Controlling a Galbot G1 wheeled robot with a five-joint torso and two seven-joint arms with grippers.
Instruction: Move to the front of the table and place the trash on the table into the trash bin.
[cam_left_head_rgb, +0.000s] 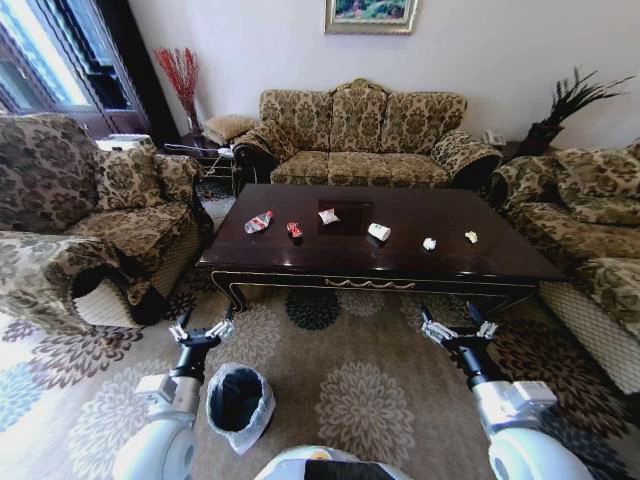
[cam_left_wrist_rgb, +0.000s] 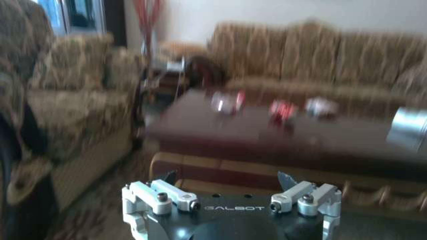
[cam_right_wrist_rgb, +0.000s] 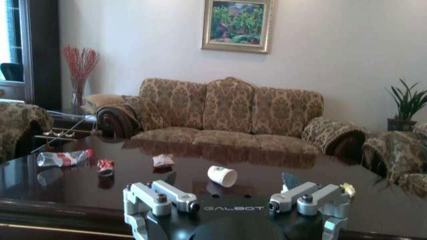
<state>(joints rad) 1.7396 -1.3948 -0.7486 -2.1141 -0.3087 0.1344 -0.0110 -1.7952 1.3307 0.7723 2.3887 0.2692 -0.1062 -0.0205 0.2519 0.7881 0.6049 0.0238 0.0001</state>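
While both claws, left (cam_left_head_rgb: 201, 331) and right (cam_left_head_rgb: 456, 330), gape empty, six trash pieces (cam_left_head_rgb: 379, 232) on table (cam_left_head_rgb: 440, 262), one bin (cam_left_head_rgb: 240, 405).

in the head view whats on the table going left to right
clear bottle with red label → red wrapper → white packet → white paper cup → white paper wad → another pale wad, all on the dark table.

We see white rounded arms, black forearms, and each silver-knuckled, black-tipped hand (cam_left_head_rgb: 201, 331) (cam_left_head_rgb: 454, 327) on a black plate marked GALBOT.
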